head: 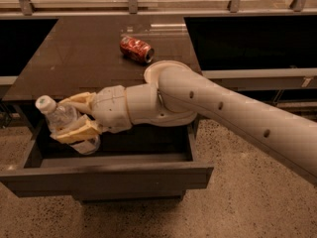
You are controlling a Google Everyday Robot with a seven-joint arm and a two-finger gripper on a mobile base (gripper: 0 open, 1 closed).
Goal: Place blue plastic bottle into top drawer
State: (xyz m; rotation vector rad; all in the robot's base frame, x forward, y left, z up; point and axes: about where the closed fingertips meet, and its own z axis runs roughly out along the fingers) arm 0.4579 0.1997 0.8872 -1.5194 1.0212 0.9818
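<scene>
Gripper pinching blue plastic bottle over top drawer, by front-left corner of desk, bottle leaning (cap pointing up-left)

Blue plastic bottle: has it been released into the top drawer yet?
No: the gripper is shut on the blue plastic bottle, holding it tilted over the left end of the open top drawer.

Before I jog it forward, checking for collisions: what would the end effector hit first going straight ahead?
Holding the blue plastic bottle, the end effector points left over the top drawer; its left side wall comes first, unless it passes above. Depth unclear.
</scene>
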